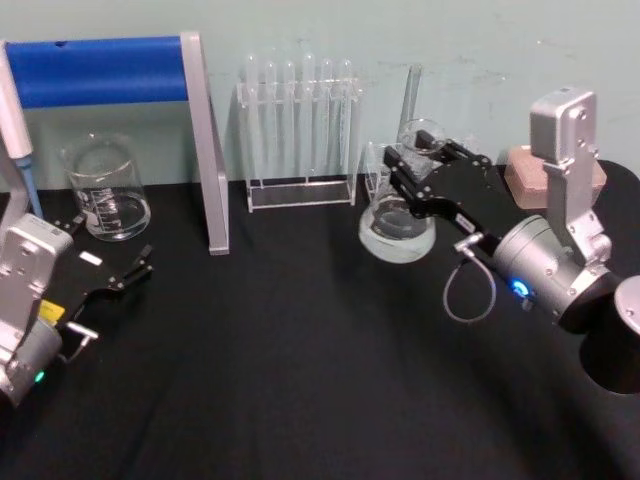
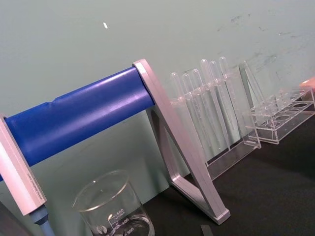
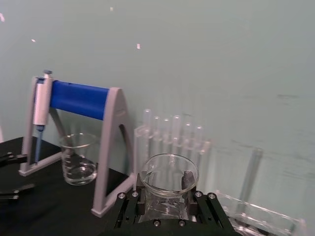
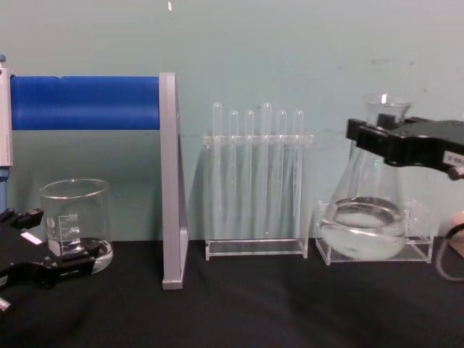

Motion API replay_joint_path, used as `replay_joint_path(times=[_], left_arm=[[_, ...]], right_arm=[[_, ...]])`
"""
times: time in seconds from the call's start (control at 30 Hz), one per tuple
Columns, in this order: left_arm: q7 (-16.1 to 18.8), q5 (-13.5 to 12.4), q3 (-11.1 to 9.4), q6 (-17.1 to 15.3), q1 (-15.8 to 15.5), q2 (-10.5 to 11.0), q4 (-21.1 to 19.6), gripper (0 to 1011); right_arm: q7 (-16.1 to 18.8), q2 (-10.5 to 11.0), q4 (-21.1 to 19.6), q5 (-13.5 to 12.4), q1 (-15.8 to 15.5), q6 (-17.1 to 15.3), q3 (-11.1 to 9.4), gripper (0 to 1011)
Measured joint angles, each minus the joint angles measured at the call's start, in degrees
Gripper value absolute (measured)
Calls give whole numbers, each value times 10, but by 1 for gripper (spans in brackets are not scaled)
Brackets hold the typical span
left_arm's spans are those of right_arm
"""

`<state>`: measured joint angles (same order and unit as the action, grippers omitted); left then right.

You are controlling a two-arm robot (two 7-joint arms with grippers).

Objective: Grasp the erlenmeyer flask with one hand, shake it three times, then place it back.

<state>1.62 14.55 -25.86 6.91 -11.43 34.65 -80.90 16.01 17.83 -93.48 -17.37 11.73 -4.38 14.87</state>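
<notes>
Standing here, I count on the black table [image 1: 300, 380] one clear glass conical erlenmeyer flask [image 1: 398, 228] and one clear cylindrical glass beaker [image 1: 105, 190]. Six thin clear test tubes [image 4: 249, 170] stand upright in one clear acrylic rack [image 4: 255, 248], with a second, lower clear acrylic rack [image 4: 422, 248] to its right. There is also one grey stand with a blue crossbar [image 1: 100, 70], and a single pipette [image 1: 18, 140] hangs at its left end.

There are two arms. The right one reaches in from the right, and its black right pincer [image 1: 418, 162] is clamped across the flask's narrow neck just under the flared rim. A grey cable [image 1: 465, 290] loops below the wrist. The flask stands upright in front of the lower rack, with clear liquid in its bottom part; I cannot tell whether its base touches the table. The left arm sits low at the near left. Its black left pincer [image 1: 112, 248] is spread wide, points toward the beaker and grips nothing.
</notes>
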Motion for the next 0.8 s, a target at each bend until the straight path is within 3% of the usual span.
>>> replay_joint_path(times=[0.8], left_arm=[[0,0,0,0,0,0,0,1001]], right_arm=[[47,-24,-21,-6,5,0,89,450]])
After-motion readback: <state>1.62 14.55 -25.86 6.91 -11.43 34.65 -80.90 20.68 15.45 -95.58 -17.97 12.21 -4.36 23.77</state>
